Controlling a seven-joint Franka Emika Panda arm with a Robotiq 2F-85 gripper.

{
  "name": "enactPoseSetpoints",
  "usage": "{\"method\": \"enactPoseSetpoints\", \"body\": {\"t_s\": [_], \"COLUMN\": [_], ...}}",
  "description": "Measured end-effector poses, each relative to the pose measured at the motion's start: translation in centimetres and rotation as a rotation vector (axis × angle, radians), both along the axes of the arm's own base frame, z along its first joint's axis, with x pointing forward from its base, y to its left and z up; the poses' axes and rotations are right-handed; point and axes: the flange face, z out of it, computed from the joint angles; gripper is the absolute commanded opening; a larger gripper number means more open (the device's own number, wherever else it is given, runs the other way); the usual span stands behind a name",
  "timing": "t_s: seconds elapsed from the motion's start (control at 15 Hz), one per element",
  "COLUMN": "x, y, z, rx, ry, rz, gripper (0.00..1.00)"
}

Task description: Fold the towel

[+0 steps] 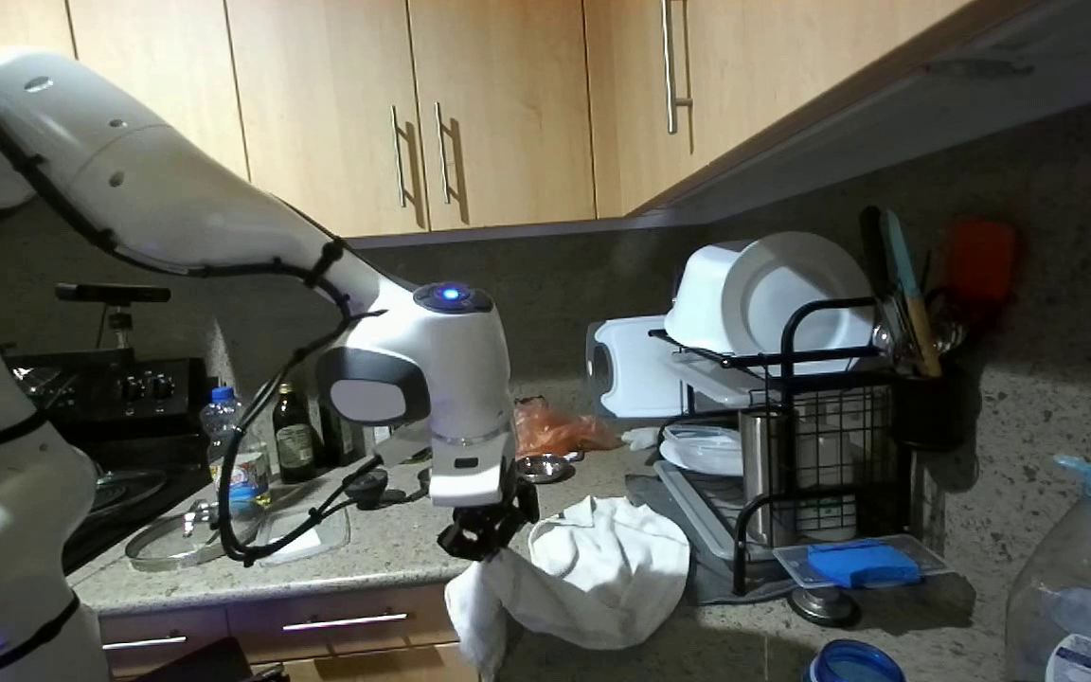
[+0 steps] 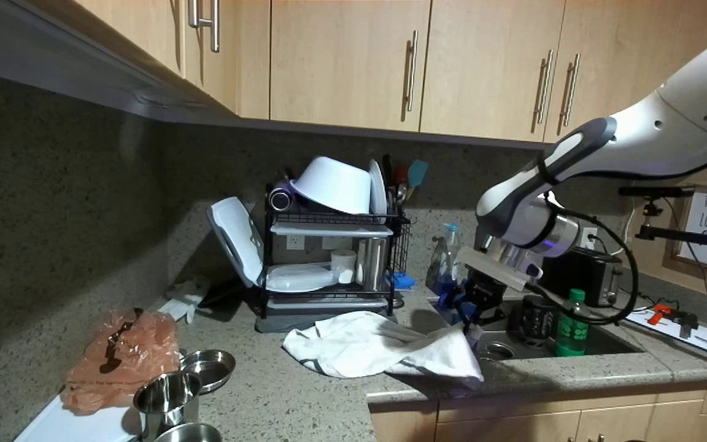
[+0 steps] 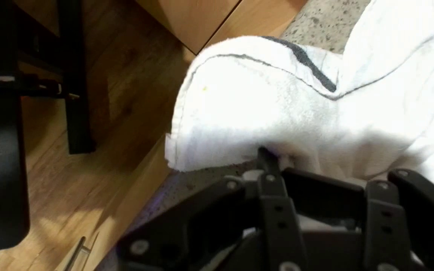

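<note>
Currently, one white towel (image 2: 359, 347), rumpled, on the bench (image 2: 267, 399) just beside the black dish rack (image 2: 329, 218); its end farther from the rack hangs past the bench edge, pinched in my closed fingers (image 3: 275, 195). On the rack's upper tier: one white bowl (image 1: 702, 294), one white plate (image 1: 796, 294). Apart from the rack: one orange bag (image 2: 151, 344).

Upper left in an exterior view, my arm (image 1: 167, 189) is white, black cable (image 1: 280, 269) strapped along it; a blue light (image 1: 451, 294) tops my wrist (image 1: 470, 379). My gripper (image 1: 491, 538) is black with silver screws (image 3: 139, 246).
</note>
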Motion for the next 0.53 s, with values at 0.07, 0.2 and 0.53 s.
{"method": "enactPoseSetpoints", "body": {"t_s": [0.07, 0.2, 0.53], "x": [-0.2, -0.2, 1.2], "y": [0.0, 0.1, 0.9], "z": [1.1, 2.3, 2.2], "rx": [0.004, 0.009, 0.025], "ry": [-0.019, -0.040, -0.029], "rz": [0.022, 0.056, 0.106], "gripper": [0.00, 0.00, 0.00]}}
